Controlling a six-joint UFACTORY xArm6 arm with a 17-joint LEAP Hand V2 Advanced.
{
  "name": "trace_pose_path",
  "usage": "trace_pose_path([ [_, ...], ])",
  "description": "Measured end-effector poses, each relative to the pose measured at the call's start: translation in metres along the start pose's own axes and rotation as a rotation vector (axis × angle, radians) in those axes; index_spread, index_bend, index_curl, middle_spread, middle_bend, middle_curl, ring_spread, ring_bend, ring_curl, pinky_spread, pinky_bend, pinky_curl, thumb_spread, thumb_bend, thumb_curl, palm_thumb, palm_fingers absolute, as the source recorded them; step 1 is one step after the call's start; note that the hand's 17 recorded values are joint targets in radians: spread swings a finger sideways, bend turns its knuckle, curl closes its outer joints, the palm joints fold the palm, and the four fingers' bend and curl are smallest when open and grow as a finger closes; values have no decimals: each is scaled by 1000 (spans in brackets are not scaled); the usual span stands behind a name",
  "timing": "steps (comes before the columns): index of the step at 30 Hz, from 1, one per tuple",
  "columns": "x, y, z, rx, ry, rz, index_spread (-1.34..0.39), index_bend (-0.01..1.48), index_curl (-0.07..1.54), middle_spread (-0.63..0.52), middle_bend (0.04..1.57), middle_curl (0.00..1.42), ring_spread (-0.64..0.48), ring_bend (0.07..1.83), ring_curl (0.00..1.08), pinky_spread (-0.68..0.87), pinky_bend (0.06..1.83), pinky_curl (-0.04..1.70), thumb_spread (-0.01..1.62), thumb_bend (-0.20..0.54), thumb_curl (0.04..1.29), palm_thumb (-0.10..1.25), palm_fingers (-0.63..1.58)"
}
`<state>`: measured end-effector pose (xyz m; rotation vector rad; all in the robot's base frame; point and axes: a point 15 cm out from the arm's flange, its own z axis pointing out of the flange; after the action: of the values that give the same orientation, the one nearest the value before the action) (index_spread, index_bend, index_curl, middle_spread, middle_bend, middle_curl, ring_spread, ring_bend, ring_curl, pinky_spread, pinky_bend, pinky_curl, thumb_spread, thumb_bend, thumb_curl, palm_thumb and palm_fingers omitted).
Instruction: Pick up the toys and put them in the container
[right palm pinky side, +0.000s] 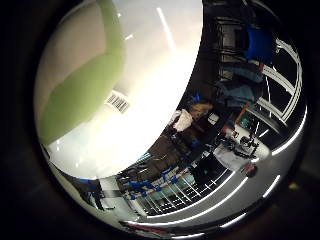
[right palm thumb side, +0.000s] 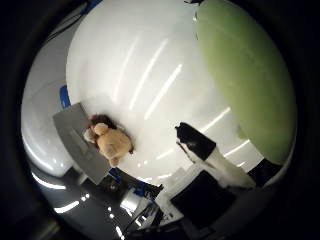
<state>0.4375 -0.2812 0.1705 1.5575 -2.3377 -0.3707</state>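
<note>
Hand (right palm thumb side: 210, 155), one straight finger showing and holding nothing, hovers over the white tabletop (right palm thumb side: 130, 65); plush toy (right palm thumb side: 111, 142) near 8 o'clock, green container (right palm thumb side: 245, 75) at 2, still unfilled.

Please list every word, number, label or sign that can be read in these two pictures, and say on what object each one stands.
No text can be read in either view.
Barcode sticker on the white table, beside the green container: only black bars show; any digits are too small to read.
Plush lion toy, lying on the table: no tag or print visible.
Hand: no marking visible.
</note>
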Motion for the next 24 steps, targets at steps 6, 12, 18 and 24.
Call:
trace_pose_path([
  [6,8,0,9,-17,33,3,-198,175,284,-102,382,425,-30,565,336,247,559,274,1074,-11,344,833,351],
  [12,28,-6,0,37,53,36,-326,197,370,-323,580,608,-365,923,495,-325,775,349,1078,-9,361,923,696],
  [18,33,-1,-21,78,57,35,-508,473,622,-510,750,936,-413,1257,729,-383,1291,652,1104,2,380,1051,761],
  [24,37,13,-52,124,55,25,-583,741,929,-598,962,1235,-385,1467,892,-300,1523,874,1141,-10,409,1121,558],
])
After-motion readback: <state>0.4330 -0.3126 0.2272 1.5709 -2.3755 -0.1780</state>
